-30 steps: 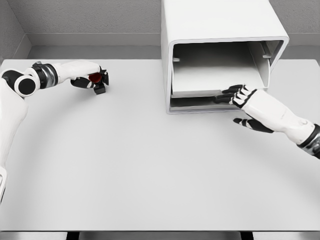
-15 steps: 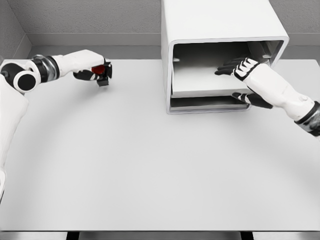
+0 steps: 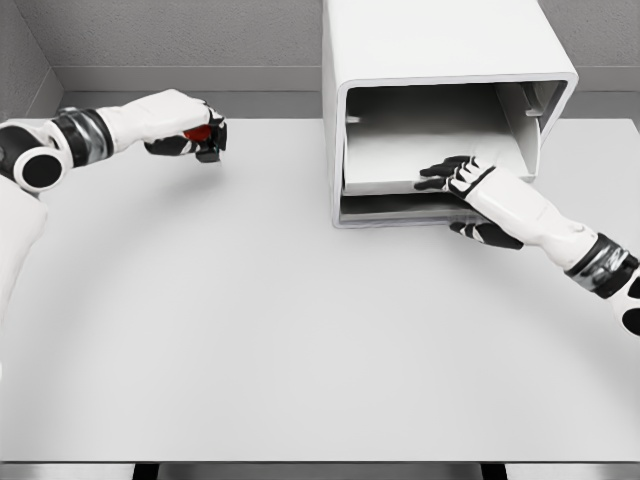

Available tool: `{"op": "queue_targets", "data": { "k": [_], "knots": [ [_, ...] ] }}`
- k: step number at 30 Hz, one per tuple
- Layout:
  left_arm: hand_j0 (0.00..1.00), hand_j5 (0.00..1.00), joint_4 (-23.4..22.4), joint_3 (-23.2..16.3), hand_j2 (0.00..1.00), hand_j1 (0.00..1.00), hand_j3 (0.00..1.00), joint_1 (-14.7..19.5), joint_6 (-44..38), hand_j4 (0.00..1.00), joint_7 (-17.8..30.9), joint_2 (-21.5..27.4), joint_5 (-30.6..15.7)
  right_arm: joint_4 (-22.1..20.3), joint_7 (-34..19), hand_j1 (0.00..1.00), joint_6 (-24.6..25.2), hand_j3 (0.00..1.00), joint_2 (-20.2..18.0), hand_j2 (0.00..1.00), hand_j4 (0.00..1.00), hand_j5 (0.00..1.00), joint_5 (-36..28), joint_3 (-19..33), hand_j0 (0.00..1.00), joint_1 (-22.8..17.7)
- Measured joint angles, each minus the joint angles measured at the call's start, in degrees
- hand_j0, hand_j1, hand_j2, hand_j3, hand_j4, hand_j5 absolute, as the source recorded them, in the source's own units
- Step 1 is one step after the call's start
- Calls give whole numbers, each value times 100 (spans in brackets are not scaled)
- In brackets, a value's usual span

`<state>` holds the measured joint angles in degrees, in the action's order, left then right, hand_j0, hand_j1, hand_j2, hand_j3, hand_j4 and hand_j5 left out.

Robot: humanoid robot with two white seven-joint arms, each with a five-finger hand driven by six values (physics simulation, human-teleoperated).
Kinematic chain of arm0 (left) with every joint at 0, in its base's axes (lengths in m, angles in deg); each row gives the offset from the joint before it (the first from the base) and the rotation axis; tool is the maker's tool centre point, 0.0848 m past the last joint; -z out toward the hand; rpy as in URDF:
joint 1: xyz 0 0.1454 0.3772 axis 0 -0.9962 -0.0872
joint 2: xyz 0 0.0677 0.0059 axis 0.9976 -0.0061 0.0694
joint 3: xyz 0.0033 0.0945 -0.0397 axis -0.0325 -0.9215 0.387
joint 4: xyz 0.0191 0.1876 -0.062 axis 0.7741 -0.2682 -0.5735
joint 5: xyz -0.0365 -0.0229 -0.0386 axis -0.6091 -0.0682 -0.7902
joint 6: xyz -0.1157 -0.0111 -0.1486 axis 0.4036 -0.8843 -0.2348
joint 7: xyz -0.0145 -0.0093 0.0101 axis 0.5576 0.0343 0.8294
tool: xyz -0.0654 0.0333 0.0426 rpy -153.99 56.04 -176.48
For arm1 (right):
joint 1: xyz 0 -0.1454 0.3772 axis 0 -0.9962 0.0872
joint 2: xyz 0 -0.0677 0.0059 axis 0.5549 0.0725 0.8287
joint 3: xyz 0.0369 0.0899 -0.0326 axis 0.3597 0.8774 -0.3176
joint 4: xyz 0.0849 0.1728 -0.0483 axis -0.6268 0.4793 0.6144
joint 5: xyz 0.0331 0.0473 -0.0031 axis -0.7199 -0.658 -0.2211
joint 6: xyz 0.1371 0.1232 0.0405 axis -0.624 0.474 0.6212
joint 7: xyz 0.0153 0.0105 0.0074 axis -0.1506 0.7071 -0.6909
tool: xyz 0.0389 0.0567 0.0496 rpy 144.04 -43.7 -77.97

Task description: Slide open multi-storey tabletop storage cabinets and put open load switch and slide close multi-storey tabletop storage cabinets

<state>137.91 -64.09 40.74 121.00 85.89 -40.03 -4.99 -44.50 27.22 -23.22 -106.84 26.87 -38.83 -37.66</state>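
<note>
A single head-mounted camera looks steeply down and forward over the wide pale-grey bench (image 3: 300, 330) from moderate range. The white box-shaped storage cabinet (image 3: 440, 50) stands just beyond the right robot hand (image 3: 462, 182), cropped by the top edge.

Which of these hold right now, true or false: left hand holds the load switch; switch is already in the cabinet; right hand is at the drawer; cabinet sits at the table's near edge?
1. The left hand holds the load switch: true.
2. The switch is inside the cabinet: false, it is in the left hand, left of the cabinet.
3. The right hand is at the drawer: true.
4. The cabinet sits at the table's near edge: false, at the far edge.
</note>
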Motion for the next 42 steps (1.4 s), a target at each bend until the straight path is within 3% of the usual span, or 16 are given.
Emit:
{"op": "queue_targets", "data": {
  "k": [18,20,26,31,37,42],
  "knots": [
    [43,43,1028,26,43,43,43,-387,2,43,1,267,-361,-563,95,82,1,82,-533,82,82,82,-24,85,82,-483],
    [43,43,1146,54,43,43,43,-527,7,43,0,269,-373,-697,185,82,0,82,-579,82,82,82,-60,200,82,-703],
    [43,43,1519,198,43,43,43,-633,1,43,1,281,-458,-848,79,82,2,82,-731,82,82,82,-13,454,82,-940],
    [44,44,1936,305,44,44,44,-923,4,44,3,280,-498,-998,67,83,2,83,-840,83,83,83,-17,642,83,-1055],
    [44,44,2330,384,44,44,44,-1037,2,44,2,276,-597,-1236,62,83,4,83,-974,83,83,83,17,1061,83,-1626],
    [44,44,2627,410,44,44,44,-1134,2,44,3,263,-634,-1408,71,83,2,83,-1053,83,83,83,-32,1419,83,-1661]
  ]
}}
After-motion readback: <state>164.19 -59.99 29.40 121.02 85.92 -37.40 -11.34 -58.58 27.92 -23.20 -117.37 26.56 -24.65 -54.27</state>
